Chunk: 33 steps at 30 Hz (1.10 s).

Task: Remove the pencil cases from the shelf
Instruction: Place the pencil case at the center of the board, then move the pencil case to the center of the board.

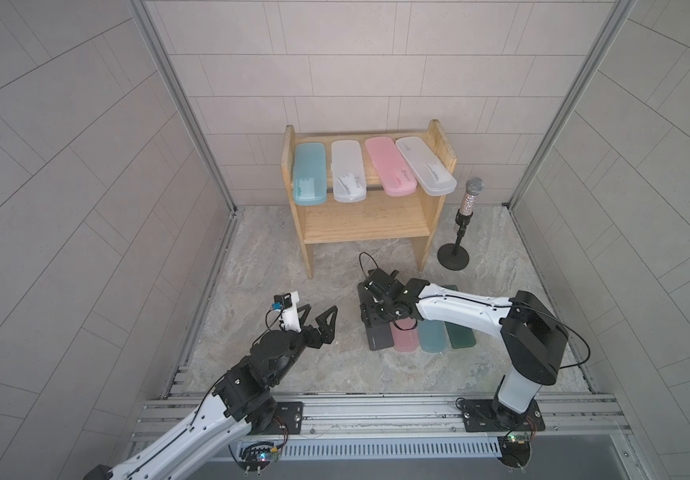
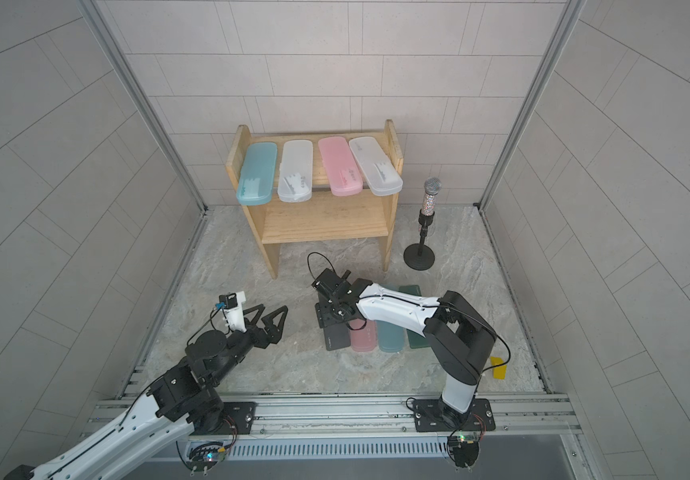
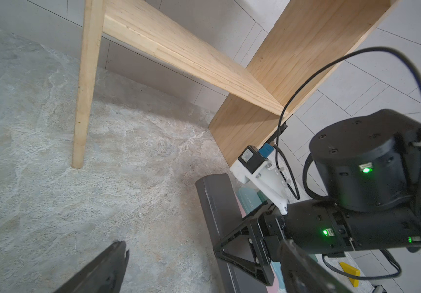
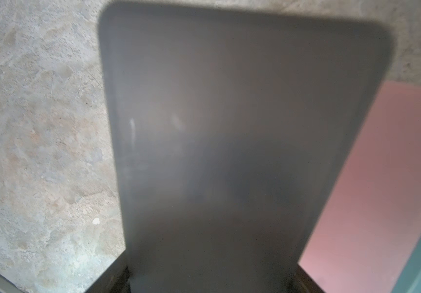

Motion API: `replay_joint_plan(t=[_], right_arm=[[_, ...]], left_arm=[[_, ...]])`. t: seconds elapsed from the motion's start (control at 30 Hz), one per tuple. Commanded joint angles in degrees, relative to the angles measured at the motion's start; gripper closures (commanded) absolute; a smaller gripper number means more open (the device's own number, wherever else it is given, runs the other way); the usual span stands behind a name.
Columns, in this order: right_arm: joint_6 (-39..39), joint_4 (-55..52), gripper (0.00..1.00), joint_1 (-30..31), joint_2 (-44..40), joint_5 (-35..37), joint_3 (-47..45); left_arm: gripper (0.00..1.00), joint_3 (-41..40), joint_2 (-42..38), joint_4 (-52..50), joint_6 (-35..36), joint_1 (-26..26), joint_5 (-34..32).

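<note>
While the right gripper (image 1: 370, 311) clamps the black case (image 1: 378, 338) across its width, that case is tilted, its far end raised off the table (image 1: 277, 257), leftmost in a tight row with a pink case (image 1: 403, 340), a light blue case (image 1: 432, 338) and a dark green case (image 1: 462, 332), out in front of the shelf (image 1: 366, 226). Left gripper (image 1: 321, 309): jaws wide, hovering over the table left of the row. Shelf backs onto the rear wall (image 1: 376, 62); its top tier carries four more, overhanging the front edge: top-tier blue case (image 1: 309, 174), left frosted case (image 1: 347, 171), top-tier pink case (image 1: 389, 166), right frosted case (image 1: 426, 166). Table surface is a mottled grey-beige stone look. Grey tiled walls close three sides, aluminium posts (image 1: 193, 137) in the rear corners, aluminium rail (image 1: 376, 409) along the front under both arm bases. Glittery microphone (image 1: 473, 195) stands right of the shelf.
</note>
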Motion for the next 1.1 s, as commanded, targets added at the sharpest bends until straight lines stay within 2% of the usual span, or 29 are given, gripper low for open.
replay_joint_plan(t=[0.0, 0.43, 1.07], right_arm=[[1.75, 0.73, 0.36, 0.34, 1.49, 1.32, 1.53], [3.30, 0.58, 0.33, -0.05, 5.11, 4.41, 0.99], [2.94, 0.92, 0.31, -2.22, 4.25, 5.51, -3.01]], left_arm=[[0.00, 0.72, -0.38, -0.99, 1.07, -0.17, -0.70], [0.00, 0.09, -1.73, -2.42, 1.06, -0.19, -0.63], [0.00, -0.07, -2.03, -2.63, 0.48, -0.19, -0.20]])
